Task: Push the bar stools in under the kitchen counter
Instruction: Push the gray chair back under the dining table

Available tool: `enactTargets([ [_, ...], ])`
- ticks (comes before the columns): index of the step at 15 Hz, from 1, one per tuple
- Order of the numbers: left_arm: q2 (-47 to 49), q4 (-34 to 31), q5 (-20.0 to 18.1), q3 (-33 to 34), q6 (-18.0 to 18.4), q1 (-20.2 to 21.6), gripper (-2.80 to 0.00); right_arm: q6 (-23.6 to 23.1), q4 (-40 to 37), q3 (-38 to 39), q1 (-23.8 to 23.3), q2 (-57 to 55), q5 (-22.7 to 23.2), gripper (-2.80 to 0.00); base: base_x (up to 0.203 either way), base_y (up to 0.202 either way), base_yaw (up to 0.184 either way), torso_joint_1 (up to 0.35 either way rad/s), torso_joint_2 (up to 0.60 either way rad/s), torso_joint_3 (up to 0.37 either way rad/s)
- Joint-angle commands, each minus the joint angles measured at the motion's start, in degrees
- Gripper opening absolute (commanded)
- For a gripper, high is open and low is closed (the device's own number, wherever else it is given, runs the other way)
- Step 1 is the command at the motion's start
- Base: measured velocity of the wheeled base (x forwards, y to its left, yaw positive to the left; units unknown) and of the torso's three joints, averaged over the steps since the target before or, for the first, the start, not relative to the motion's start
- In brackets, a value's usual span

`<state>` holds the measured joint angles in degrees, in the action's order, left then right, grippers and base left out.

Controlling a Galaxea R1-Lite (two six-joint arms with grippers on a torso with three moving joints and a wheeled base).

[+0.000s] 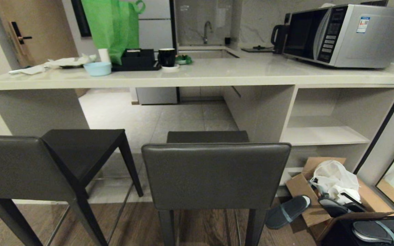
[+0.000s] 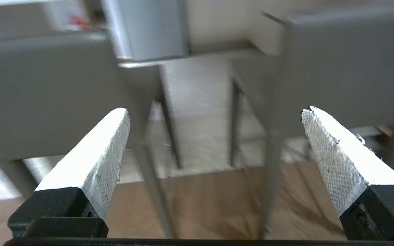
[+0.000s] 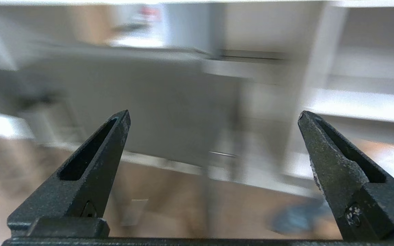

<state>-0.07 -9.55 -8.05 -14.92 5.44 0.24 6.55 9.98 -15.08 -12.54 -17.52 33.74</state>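
Two bar stools are standing on the floor in front of the kitchen counter [image 1: 197, 73], not yet under it: the left stool [image 1: 29, 167] turned askew, the right stool [image 1: 215, 174] squarely facing the slab. The left gripper [image 2: 214, 114] and right gripper [image 3: 214, 116] are both gaping wide, holding nothing, and facing the stools' backs

The left stool [image 1: 29, 167] is cut off at the picture's left edge. The middle stool's backrest [image 1: 215, 176] hides most of its seat. Both wrist views are blurred; the slippers [image 1: 287, 212] run off the near-right corner.
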Motion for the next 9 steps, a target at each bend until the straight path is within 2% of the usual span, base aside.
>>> enactTargets([
  [1, 0.19, -1.31, -4.17, 0.39, 0.08, 0.09, 0.00, 4.06, -0.22, -6.08, 1.86, -3.95, 2.28, 0.00, 0.000, 0.000, 0.000, 0.000, 0.00, 0.000],
  [3, 1.13, -1.34, -4.25, -0.11, 0.01, 0.02, 0.00, 6.70, -1.54, -11.94, 6.40, -5.67, 2.29, 0.00, 0.000, 0.000, 0.000, 0.000, 0.00, 0.000],
  [4, 1.13, -1.34, -4.25, -0.28, 0.01, 0.02, 0.00, 6.99, -4.59, -13.52, 8.23, -5.17, 2.35, 0.00, 0.000, 0.000, 0.000, 0.000, 0.00, 0.000],
  [7, 0.83, -1.34, -4.25, -0.40, 0.01, 0.02, 0.00, 6.94, -13.57, -13.76, 13.14, 3.78, 2.45, 0.00, 0.000, 0.000, 0.000, 0.000, 0.00, 0.000],
  [9, 0.08, -1.19, -4.11, 0.50, 0.09, 0.02, 0.00, 6.77, -16.57, -10.41, 13.32, 10.91, 1.58, 0.00, 0.000, 0.000, 0.000, 0.000, 0.00, 0.000],
])
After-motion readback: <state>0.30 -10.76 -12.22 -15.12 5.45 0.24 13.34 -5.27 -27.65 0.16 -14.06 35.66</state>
